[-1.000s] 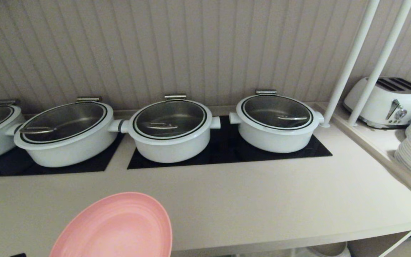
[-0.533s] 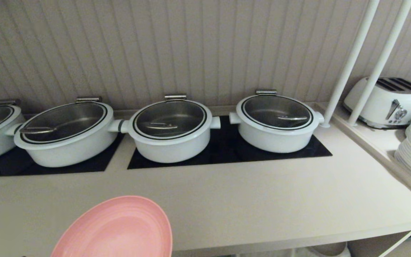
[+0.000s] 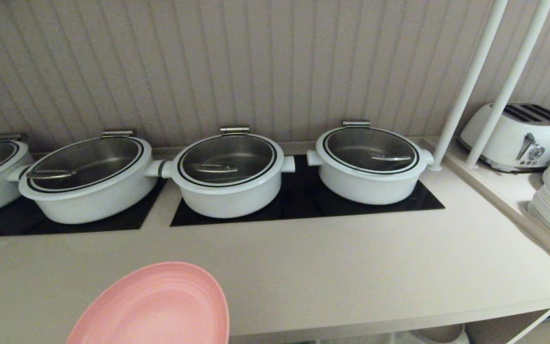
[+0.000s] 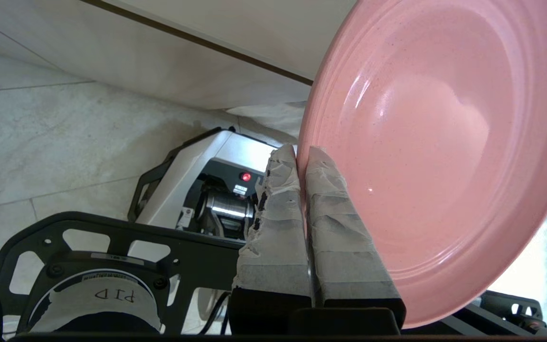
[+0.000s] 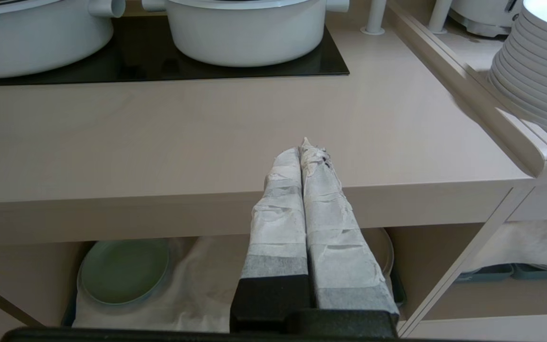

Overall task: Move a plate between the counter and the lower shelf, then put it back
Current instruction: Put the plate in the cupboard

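Plate (image 4: 425,142) pinched by its rim in my left tool (image 4: 302,159), its taped fingers clamped tight so it hangs tilted above the counter's (image 3: 351,267) front edge. My right tool (image 5: 304,154) waits closed and empty before the lower shelf (image 5: 197,289).

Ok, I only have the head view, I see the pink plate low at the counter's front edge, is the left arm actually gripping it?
Observer: Yes, the left gripper has its jaws pinched on the pink plate's rim.
Operator: And the right arm?
Observer: The right gripper is shut on nothing, in front of the counter edge.
Operator: Anything on the lower shelf?
Observer: A green plate lies on the white cloth there.
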Controlling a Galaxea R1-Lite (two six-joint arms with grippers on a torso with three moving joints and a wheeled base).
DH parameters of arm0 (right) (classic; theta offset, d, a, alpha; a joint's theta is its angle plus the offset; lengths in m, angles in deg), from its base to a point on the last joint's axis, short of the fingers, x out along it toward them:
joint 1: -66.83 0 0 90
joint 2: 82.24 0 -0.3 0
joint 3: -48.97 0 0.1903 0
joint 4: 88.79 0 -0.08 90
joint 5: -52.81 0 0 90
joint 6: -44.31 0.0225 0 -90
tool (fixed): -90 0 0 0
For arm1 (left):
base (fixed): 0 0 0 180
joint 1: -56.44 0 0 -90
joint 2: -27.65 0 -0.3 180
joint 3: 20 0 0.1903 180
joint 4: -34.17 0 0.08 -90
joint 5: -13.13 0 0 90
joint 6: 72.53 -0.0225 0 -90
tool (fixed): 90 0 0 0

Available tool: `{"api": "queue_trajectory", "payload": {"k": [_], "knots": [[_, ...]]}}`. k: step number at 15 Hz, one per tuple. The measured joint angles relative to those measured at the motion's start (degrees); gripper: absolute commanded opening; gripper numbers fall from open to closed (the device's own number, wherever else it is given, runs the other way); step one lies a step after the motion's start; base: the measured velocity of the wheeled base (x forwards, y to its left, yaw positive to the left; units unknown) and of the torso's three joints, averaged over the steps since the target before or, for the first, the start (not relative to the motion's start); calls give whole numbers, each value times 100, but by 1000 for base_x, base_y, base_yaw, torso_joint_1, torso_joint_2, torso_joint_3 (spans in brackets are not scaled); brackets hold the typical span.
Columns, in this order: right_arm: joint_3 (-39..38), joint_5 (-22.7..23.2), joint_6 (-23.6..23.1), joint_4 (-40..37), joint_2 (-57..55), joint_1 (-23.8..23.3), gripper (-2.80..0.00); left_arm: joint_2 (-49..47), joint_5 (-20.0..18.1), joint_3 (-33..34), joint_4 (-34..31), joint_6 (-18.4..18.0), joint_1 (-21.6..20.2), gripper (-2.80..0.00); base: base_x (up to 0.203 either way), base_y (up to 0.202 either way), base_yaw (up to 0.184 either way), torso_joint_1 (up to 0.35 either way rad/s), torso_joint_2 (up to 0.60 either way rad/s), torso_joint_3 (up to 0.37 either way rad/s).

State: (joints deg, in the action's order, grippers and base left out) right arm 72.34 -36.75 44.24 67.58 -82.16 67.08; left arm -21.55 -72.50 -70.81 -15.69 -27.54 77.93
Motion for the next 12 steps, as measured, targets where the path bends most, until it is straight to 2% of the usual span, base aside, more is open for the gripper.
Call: {"api": "queue_trajectory", "payload": {"k": [12], "knots": [[0, -2, 0, 1, 0, 2, -280, 298, 17, 102, -52, 2, -5, -280, 0, 0, 0, 0, 0, 0]]}}
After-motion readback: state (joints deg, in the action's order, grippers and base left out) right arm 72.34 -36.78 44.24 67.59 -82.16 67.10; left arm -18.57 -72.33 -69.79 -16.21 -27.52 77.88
